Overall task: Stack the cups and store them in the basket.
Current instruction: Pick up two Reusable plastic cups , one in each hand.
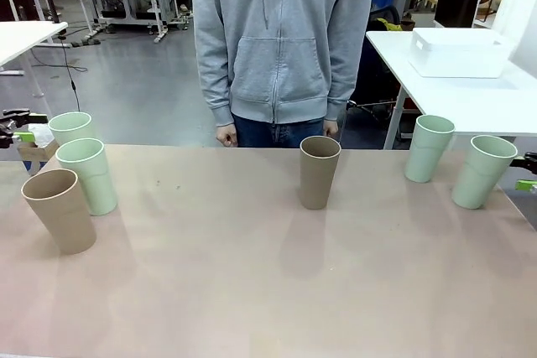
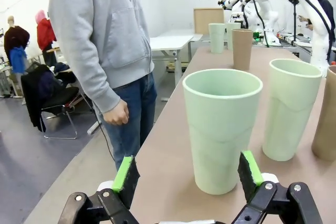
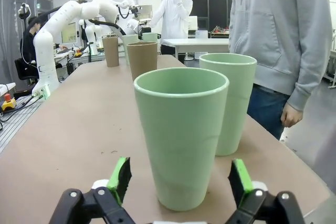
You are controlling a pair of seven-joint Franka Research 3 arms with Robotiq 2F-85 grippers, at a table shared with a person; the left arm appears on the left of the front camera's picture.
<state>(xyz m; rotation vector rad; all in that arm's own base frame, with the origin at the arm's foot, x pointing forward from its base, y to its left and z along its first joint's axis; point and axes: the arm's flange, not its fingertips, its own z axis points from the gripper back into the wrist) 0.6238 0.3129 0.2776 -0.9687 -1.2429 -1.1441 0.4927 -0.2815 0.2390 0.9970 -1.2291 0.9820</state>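
mint cup (image 2: 222, 129), just ahead of left fingers (image 2: 125, 174)

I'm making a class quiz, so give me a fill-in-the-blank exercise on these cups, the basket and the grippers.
1. The lone middle cup is ___ in colour.
2. The white basket stands on another table on the robot's ___ side.
3. The left gripper, facing a mint green cup, has its jaws ___.
Missing words: tan-brown; right; open.

Six cups (image 1: 320, 172) across the table (image 1: 252, 291)
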